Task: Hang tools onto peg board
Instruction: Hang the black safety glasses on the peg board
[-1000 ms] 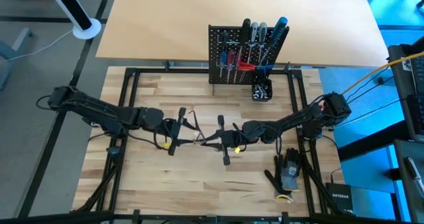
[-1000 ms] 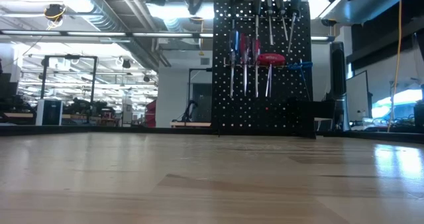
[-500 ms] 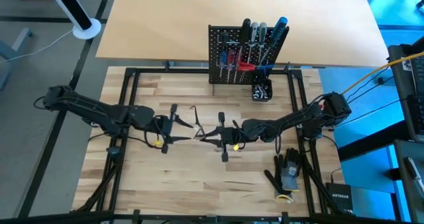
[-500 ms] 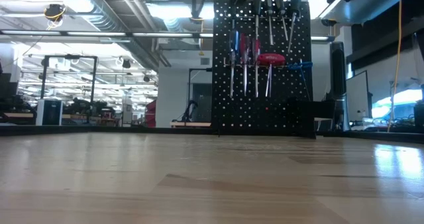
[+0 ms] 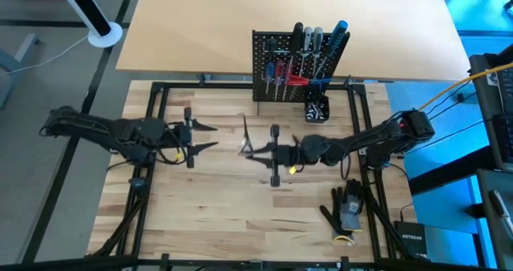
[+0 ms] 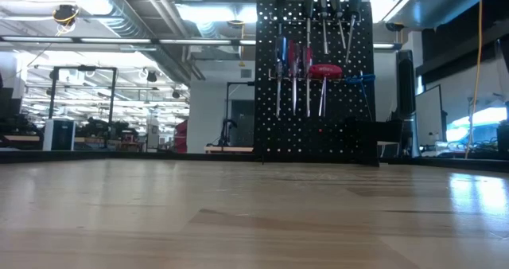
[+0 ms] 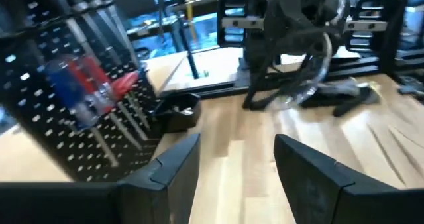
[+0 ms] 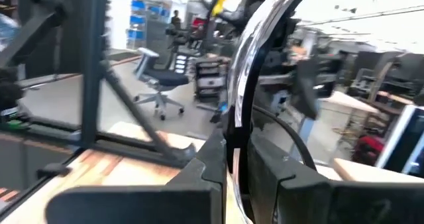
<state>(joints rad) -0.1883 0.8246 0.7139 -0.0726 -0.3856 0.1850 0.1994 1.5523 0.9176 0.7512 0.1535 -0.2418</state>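
Observation:
The black peg board (image 5: pixel 292 66) stands upright at the table's far side, with several red, blue and black-handled tools hanging on it. It also shows in the low view (image 6: pixel 314 78) and the left wrist view (image 7: pixel 66 98). My right gripper (image 5: pixel 250 152) is at the table's middle, shut on a thin shiny curved metal tool (image 5: pixel 244 133). My left gripper (image 5: pixel 210 136) is open and empty, left of the tool and pointing toward it. The left wrist view shows its spread fingers (image 7: pixel 235 164) and the right gripper with the tool (image 7: pixel 318 65) beyond them. My right gripper pinches the thin curved metal tool (image 8: pixel 242 85) between its two fingers (image 8: pixel 278 174). The fingers lie level and point toward the table's left edge. The tool is lifted clear of the table and reaches from the fingers toward the far edge.
A small black cup (image 5: pixel 316 109) stands by the peg board's right foot. Black gloves (image 5: pixel 349 207) lie at the near right. A black frame (image 5: pixel 152 103) runs around the wooden table top.
My left gripper has drawn back toward the table's left edge and a little toward the far edge, away from the right gripper. My right gripper has moved a little toward the far edge with the thin metal tool.

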